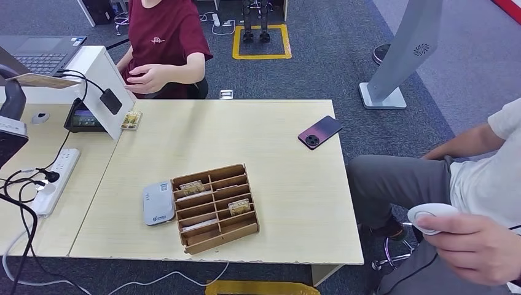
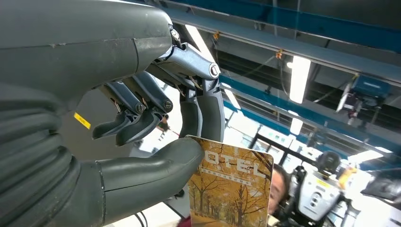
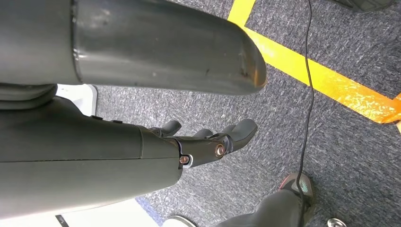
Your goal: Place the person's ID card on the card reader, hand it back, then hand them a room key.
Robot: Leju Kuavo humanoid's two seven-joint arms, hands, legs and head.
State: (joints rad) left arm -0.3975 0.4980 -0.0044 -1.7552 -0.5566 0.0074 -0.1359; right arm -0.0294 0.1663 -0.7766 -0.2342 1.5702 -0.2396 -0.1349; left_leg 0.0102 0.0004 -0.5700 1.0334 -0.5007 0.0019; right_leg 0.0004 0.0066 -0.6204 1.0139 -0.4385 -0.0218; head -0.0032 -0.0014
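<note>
Left hand (image 2: 156, 142): raised at the far left of the table, thumb and fingers pinching one room key card.
Room key card (image 2: 231, 189): one in the hand, autumn-tree print, letters "OTEL" legible; seen edge-on in the head view (image 1: 37, 80).
Right hand (image 3: 213, 139): hanging low over grey carpet, fingers loosely apart, nothing in it.
Card reader (image 1: 158, 203): one, grey, flat on the table, well below and to the right of the left hand, touching the left side of the wooden tray.
Wooden tray (image 1: 215, 208): one, divided into compartments; several cards lying in them, exact count unclear.
Card by stand (image 1: 131, 120): one, yellow-printed, at the foot of the white stand, right of the left hand.
White stand (image 1: 101, 77): one, between the left hand and the person in red.
Payment terminal (image 1: 83, 118): one, dark, just right of the left hand.
Phone (image 1: 319, 132): one, dark red, far right on the table.
Power strip (image 1: 55, 178): one, white, cables plugged in.
Persons: two; one in a red shirt (image 1: 163, 43) across the table, one seated at right, hand (image 1: 473, 243) holding a white round device (image 1: 430, 216).
</note>
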